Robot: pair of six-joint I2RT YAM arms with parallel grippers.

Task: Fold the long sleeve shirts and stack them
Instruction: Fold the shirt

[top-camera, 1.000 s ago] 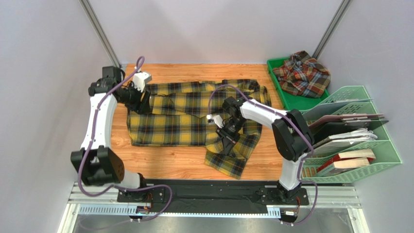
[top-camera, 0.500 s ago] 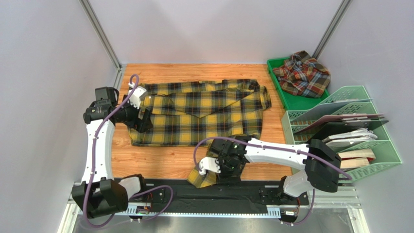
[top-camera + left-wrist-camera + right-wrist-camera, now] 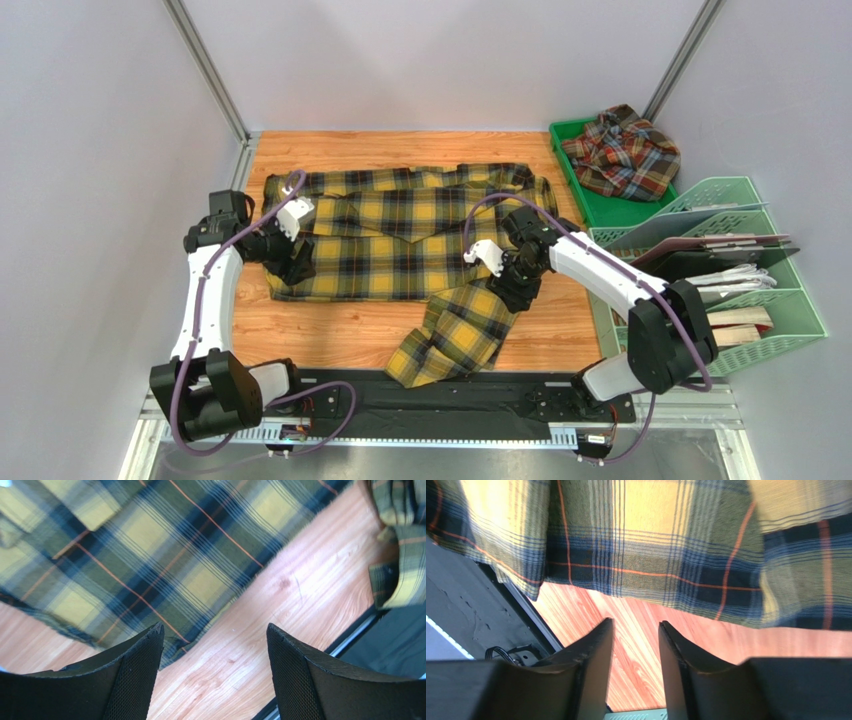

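While the yellow-black plaid shirt (image 3: 400, 240) lies flat, sleeve (image 3: 455, 335) trailing near, left gripper (image 3: 215, 627) wide, right gripper (image 3: 636, 622) narrow, both empty.

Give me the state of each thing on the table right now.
yellow shirt: spread flat, one sleeve trailing to the near edge.
red shirt: crumpled in the tray, not folded.
green tray: holds the red shirt.
left fingers: open, empty, over the yellow shirt's near corner.
right fingers: open, empty, by the trailing sleeve.
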